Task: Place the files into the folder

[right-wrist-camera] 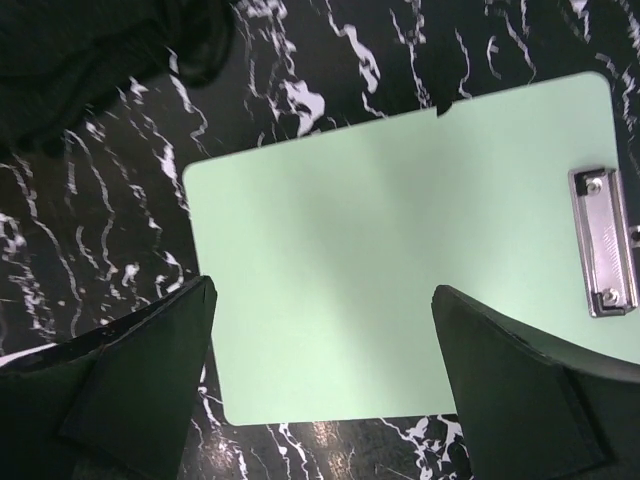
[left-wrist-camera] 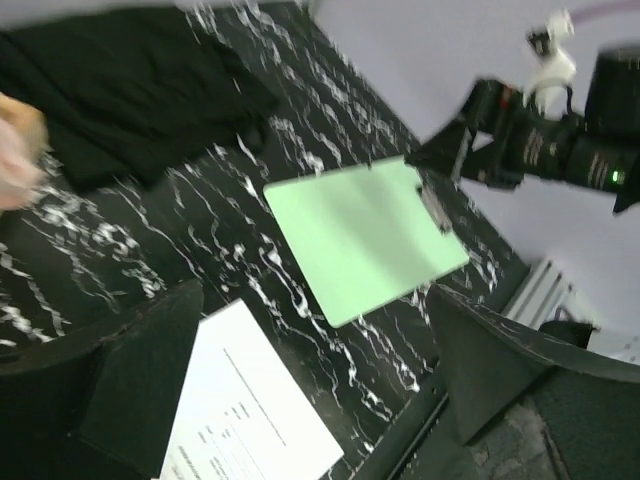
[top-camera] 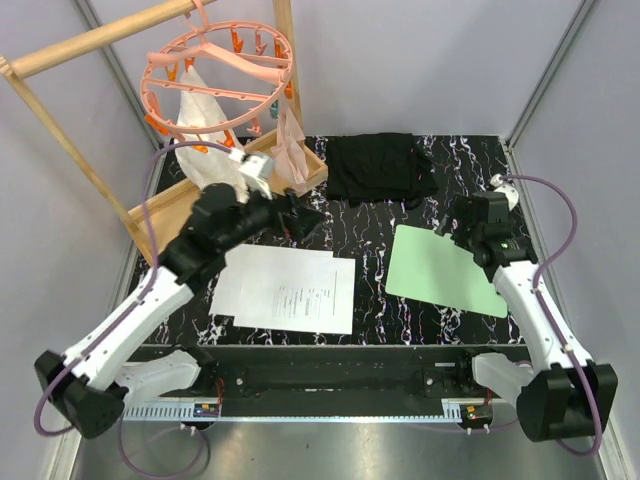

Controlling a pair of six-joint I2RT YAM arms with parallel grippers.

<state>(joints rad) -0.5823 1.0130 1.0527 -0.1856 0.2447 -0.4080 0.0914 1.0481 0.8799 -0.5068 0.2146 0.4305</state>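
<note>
Few files L of folder

The files are thin white sheets lying flat on the table, left of centre and toward its near edge. They overlap in a slightly offset stack of what seems to be two or three sheets, and the top one carries a few short lines of small black print. The folder is a thin, pale mint-green rectangle lying flat and closed to the right of the files. It is turned at an angle and clear of them, with a small silvery clip fixed at one short edge.
</note>
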